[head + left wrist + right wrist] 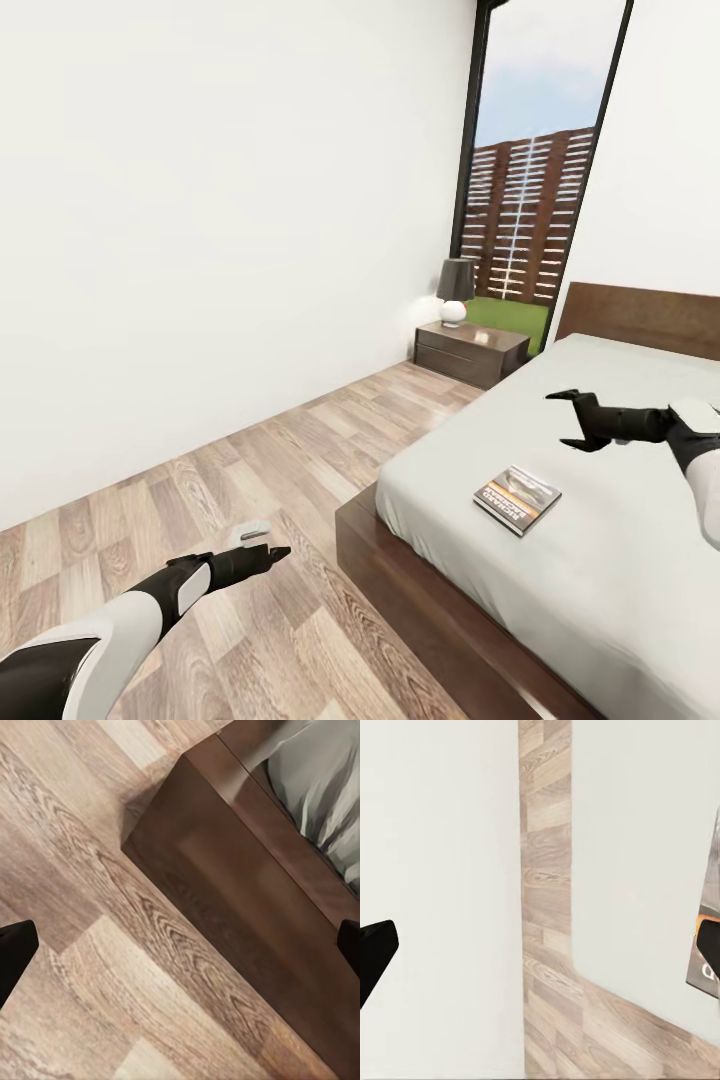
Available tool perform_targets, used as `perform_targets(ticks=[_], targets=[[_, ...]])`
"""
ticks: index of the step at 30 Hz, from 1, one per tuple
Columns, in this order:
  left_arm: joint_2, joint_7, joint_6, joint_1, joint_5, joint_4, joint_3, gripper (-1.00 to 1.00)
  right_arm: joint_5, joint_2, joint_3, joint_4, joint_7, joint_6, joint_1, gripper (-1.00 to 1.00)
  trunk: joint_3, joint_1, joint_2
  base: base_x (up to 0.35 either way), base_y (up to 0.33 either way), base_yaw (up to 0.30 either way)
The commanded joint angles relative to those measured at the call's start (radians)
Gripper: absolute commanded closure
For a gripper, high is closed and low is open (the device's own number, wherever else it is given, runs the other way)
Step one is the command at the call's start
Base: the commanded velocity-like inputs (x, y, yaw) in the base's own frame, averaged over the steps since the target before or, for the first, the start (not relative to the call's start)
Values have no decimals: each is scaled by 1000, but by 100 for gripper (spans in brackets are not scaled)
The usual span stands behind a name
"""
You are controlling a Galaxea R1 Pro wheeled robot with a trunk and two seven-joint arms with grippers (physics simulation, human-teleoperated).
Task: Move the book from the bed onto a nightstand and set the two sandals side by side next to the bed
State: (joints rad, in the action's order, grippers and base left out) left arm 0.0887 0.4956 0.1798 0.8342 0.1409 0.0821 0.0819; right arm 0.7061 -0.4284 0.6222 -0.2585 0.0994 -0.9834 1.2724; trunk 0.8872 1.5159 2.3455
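- Counting what shows in the head view: one book (517, 498), one bed (560, 520), one nightstand (471, 353), one lamp (455, 291), two grippers.
- The book lies flat on the grey mattress, near the bed's left edge, cover up, with nothing gripping it.
- The right gripper (573, 421) hangs over the mattress just beyond the book and to its right, its jaws spread wide and empty.
- In the right wrist view the book's (704, 922) edge with its orange band shows beside one dark fingertip.
- The left gripper (275, 551) hangs over the floor (250, 470) to the left of the bed; its jaws look close together in the head view, though the wrist view shows its two fingertips well apart, so I cannot tell how far open it is; it holds nothing.
- The left wrist view shows the near corner of the dark wooden bed frame (232, 870) on the plank floor.
- The room has white walls, a brown plank floor and a tall dark-framed window (530, 170) at the far end, looking onto grass and a slatted fence.
- The nightstand stands far off, between the wall and the bed's headboard, with the lamp on top; its two drawers are shut.
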Motion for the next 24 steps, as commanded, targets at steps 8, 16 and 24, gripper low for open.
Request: perform_targets(ticks=[8,16,24], targets=[[0,5,10,0,5,1,7,-100,-7,0,0,81,-77,33,1,-100,1,0,0,0,0,0],[-1,4,10,0,5,1,7,-100,-62,0,-1,100,-114,53,1,-100,1,0,0,0,0,0],[-2,3,11,0,5,1,7,-100,-82,0,-1,102,-131,59,1,-100,1,0,0,14,-7,0]])
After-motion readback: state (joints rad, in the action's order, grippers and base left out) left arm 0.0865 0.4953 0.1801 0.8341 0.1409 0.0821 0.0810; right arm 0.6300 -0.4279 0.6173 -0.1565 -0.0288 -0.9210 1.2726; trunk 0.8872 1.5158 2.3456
